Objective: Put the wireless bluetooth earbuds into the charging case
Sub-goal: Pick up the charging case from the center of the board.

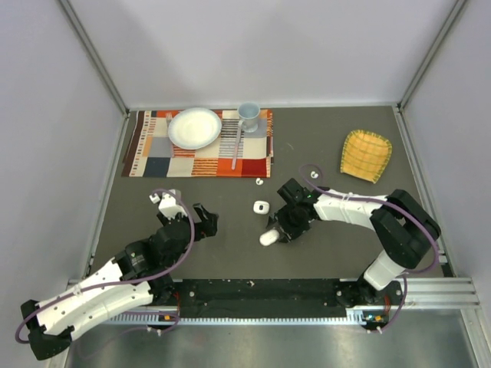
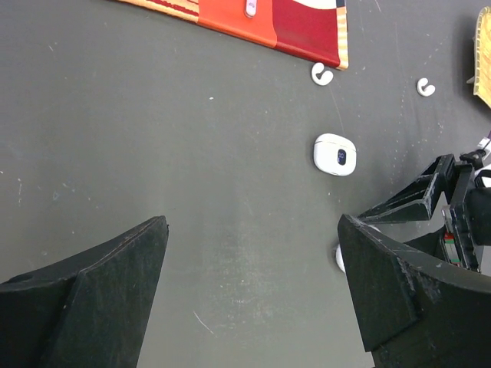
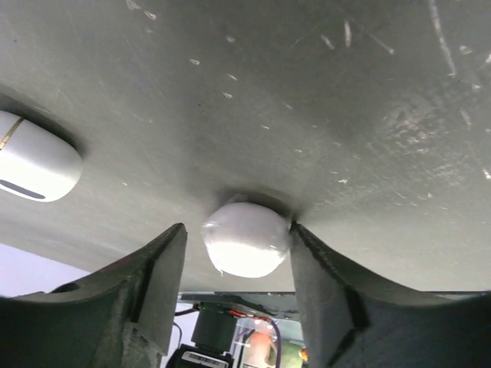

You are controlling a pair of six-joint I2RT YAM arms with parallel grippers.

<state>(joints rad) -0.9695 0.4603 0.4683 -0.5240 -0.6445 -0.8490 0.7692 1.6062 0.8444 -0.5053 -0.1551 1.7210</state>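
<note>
While the left gripper (image 2: 252, 230) gapes wide and empty, the right gripper (image 3: 238, 228) brackets the charging case (image 3: 247, 241) — pinched or not, I cannot tell

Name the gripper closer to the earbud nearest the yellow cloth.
Right. In the top view the right gripper sits close, down and left of the earbud; the left gripper lies much farther left.

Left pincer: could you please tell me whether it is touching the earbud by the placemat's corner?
Apart. The left wrist view shows the earbud lying well beyond the open left pincer, with bare table between them.
</note>
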